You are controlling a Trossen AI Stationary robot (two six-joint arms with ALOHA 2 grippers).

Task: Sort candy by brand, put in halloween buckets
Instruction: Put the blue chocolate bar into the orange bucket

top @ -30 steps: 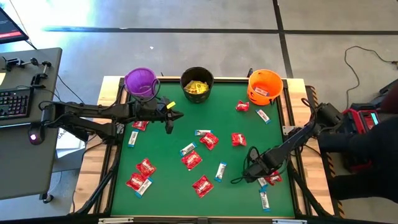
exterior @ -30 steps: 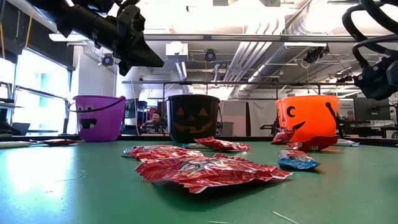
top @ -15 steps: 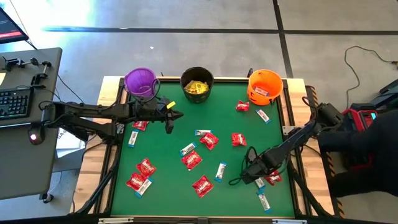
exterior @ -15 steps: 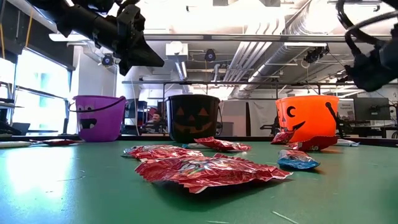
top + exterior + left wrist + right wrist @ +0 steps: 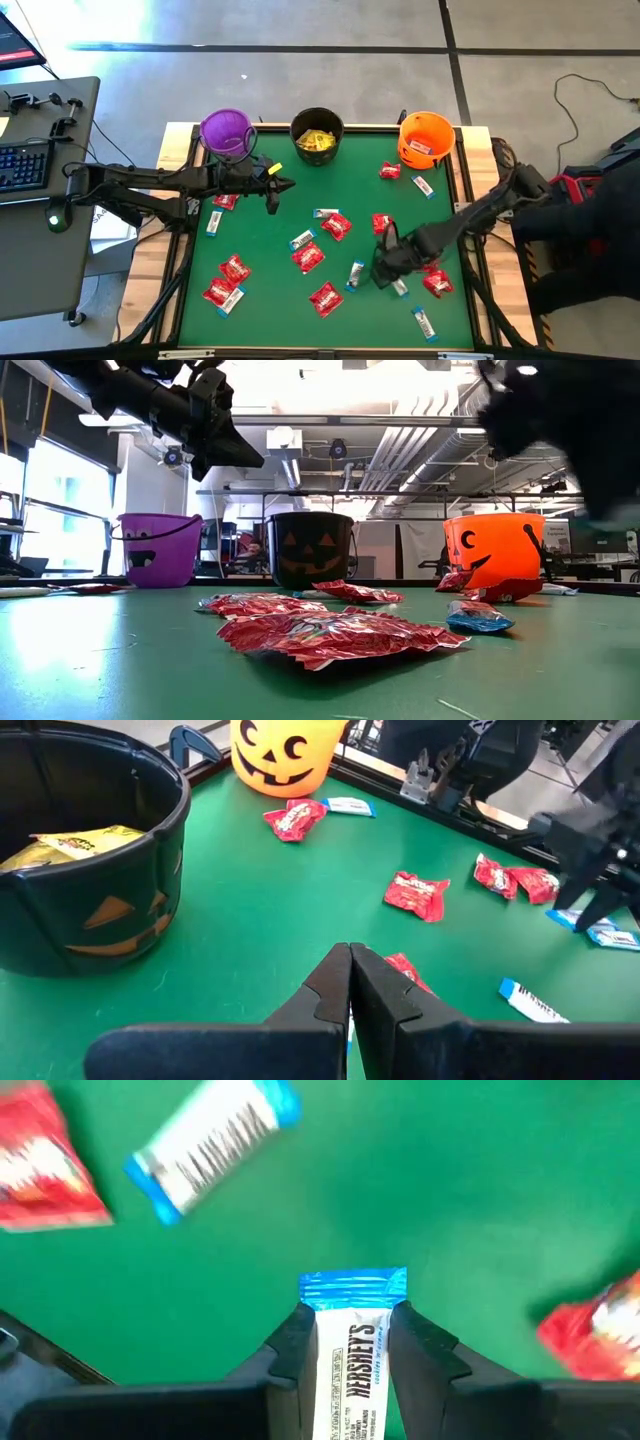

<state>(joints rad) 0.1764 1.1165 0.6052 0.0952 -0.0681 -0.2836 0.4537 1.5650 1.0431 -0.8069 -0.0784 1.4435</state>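
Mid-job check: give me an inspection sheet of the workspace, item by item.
Surface: green mat, candy scattered.
Buckets: purple, black holding yellow packets, orange, in a row at the far edge.
Candy: red packets and white-and-blue bars loose.
Clutter: nothing seen.
Claws: left claw shut, empty, raised near the black bucket; right claw shut on a bar.
Cables: cable on the floor, right.
Surroundings: keyboard on a desk, left.

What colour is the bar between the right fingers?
White with blue ends, clearest in right wrist view: bar.
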